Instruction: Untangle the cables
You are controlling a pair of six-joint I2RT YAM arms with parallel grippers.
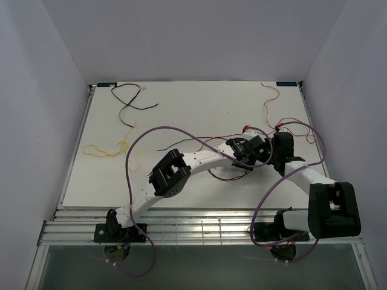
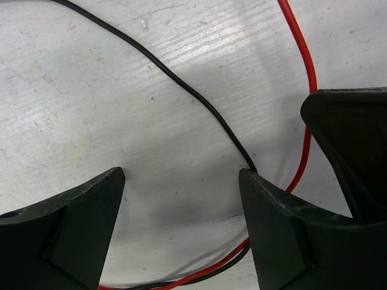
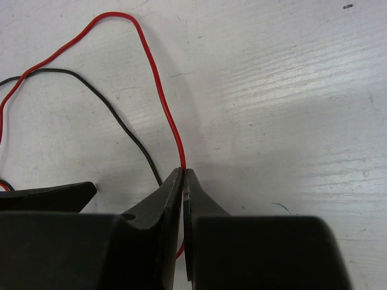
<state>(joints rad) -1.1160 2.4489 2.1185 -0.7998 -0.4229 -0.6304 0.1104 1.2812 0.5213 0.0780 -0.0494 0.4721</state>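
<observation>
Cables [image 1: 228,171] that matter now lie in a loose snarl right of the table's [image 1: 181,109] centre, under both wrists. A yellow cable [image 1: 109,149] sits apart by the left edge, and another dark strand [image 1: 130,101] lies near the far left corner.

My right gripper [image 3: 183,172] is pinched shut on the red cable [image 3: 160,103], holding it only at the very fingertips. My left gripper [image 2: 181,181] hangs wide open with nothing in it. The black cable [image 2: 181,84] runs across its gap and meets the tip of one finger.

My worries, as I judge them:
- The red and black cables run side by side at the lower edge of the left wrist view. Closing there could catch both, and pulling would tighten the crossing rather than free it.
- The tip-only hold on the red cable could slip if I pull hard or at an angle.
- The black cable sits at the edge of the left gripper's gap, so closing could push it aside instead of catching it.
- The two grippers are just beside each other, so a careless sideways move could knock them together.
</observation>
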